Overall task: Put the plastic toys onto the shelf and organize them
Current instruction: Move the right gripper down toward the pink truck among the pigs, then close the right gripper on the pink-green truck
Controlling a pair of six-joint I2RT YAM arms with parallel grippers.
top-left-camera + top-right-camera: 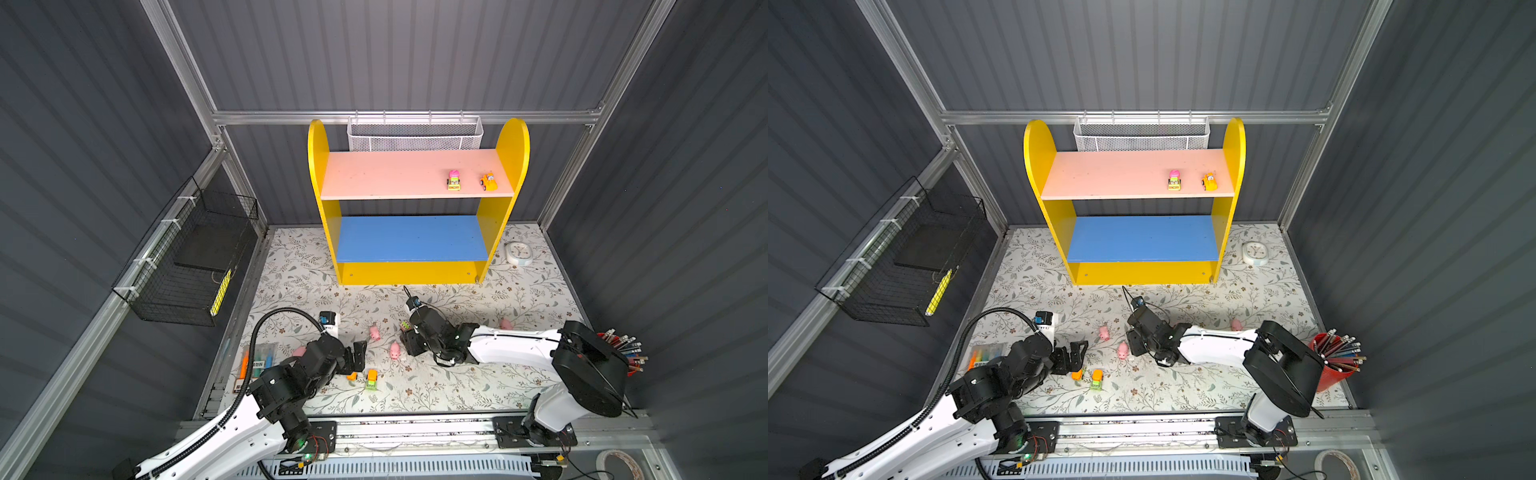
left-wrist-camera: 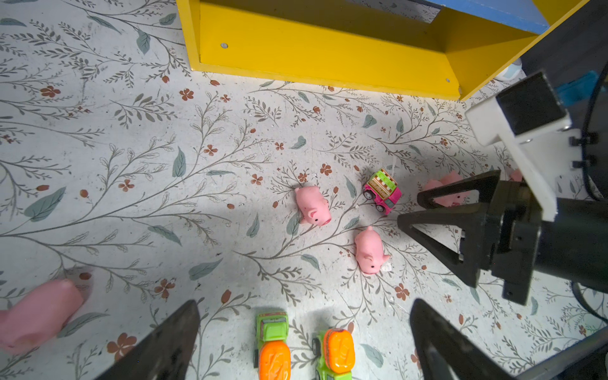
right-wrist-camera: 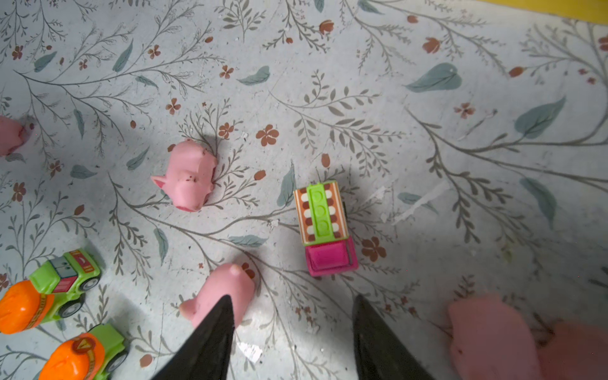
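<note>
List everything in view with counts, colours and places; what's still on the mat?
mat: one, floral, floor
shelf: one, yellow sides, pink upper board, blue lower board, back centre
cars on shelf: two, pink-yellow and orange, upper board, right end
cars on mat: three; two orange-green front left, one pink-green truck mid-mat
pigs: at least five, pink, on the mat
clock: one, white, right of shelf
mesh basket: one, white, behind shelf
wire basket: one, black, left wall
pencil cup: one, red, right edge
marker case: one, clear, mat's left edge
tape roll: one, front right
left tool: open, by the orange-green cars
right tool: open, empty, facing the truck
</note>
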